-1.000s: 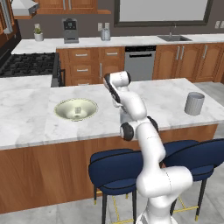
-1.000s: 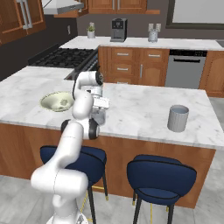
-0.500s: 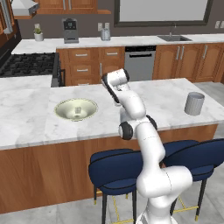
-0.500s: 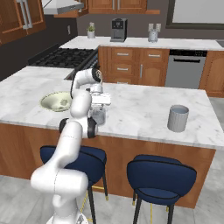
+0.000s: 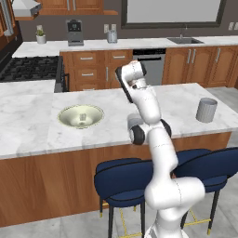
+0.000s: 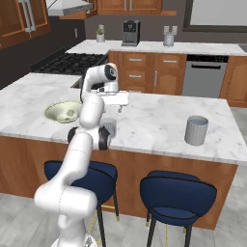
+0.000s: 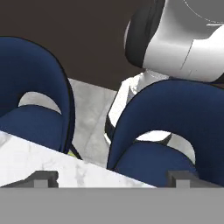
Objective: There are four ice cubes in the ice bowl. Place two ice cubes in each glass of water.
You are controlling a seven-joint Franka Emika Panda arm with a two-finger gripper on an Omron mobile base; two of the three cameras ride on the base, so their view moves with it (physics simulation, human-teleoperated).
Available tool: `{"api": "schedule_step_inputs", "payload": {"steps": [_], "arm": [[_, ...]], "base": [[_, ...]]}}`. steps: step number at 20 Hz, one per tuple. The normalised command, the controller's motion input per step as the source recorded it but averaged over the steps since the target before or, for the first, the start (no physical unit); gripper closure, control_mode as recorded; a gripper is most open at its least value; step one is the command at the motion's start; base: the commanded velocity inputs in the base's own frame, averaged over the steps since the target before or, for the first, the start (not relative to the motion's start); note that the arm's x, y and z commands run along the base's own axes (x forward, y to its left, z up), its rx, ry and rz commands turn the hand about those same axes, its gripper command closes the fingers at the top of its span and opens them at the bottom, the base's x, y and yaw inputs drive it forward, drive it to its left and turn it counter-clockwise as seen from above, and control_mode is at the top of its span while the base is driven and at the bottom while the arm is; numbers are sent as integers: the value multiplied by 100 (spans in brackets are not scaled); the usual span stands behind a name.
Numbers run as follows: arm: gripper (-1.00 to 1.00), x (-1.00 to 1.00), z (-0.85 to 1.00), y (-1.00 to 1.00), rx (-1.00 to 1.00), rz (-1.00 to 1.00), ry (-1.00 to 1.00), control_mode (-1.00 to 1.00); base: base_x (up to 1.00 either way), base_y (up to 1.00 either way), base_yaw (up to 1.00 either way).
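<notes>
Hand (image 6: pixel 119 107) apart, empty, above tabletop (image 5: pixel 28 135). Step: approaching ice bowl (image 5: pixel 81 116). Next: reach left, descend over ice cubes (image 5: pixel 82 117).

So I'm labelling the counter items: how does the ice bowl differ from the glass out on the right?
The ice bowl is wide, shallow and pale cream-green; the glass is narrow, taller and opaque grey. The ice bowl flares out to a thin light rim, while the glass has straight sides. Both stand upright on the marble counter, apart from the arm.

Two blue stools (image 6: pixel 176 190) stand against the marble island (image 6: pixel 154 120).
</notes>
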Motion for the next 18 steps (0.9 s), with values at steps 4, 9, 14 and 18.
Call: {"api": "schedule_step_inputs", "payload": {"steps": [4,9,14,18], "arm": [[-100,-92,51,-28,29,5,-53,-100],[-100,-84,90,-55,22,-2,44,-100],[-100,-63,73,-42,2,-8,86,-100],[-100,-64,54,-38,0,-7,92,-100]], "base": [[0,0,0],[0,0,0],[0,0,0],[0,0,0]]}}
